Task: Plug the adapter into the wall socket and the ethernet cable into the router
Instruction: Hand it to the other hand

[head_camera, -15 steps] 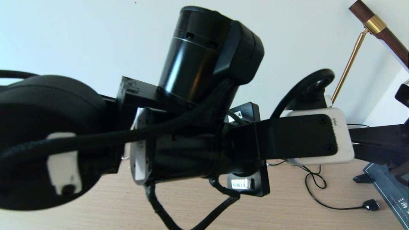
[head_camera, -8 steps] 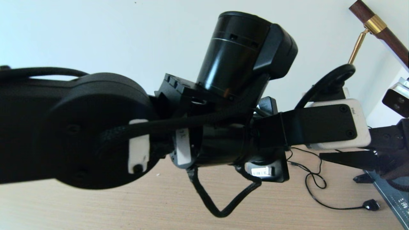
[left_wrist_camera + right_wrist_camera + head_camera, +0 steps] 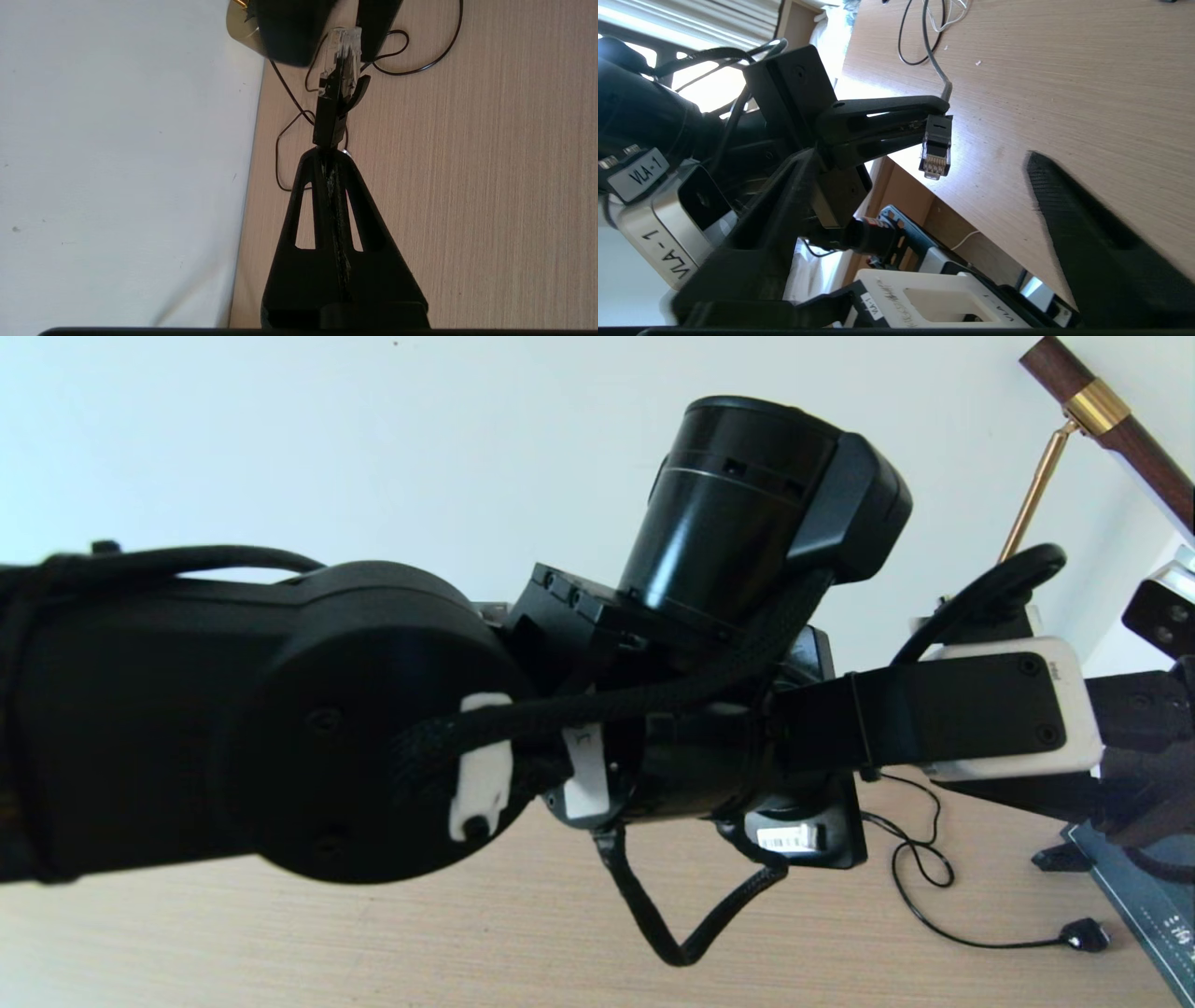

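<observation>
Ethernet cable plug (image 3: 337,70), clear-tipped: clamped in left end effector (image 3: 329,151), protruding beyond fingertips above tabletop (image 3: 467,186). Right end effector (image 3: 952,200): spread wide, empty, plug between its fingers.

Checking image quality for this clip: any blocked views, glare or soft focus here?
Head view: the left arm fills most of the picture. Right wrist view: bright window glare behind the left end effector clamped on the ethernet cable's plug. Left wrist view: plug sharp, dark shapes beyond it blurred.
</observation>
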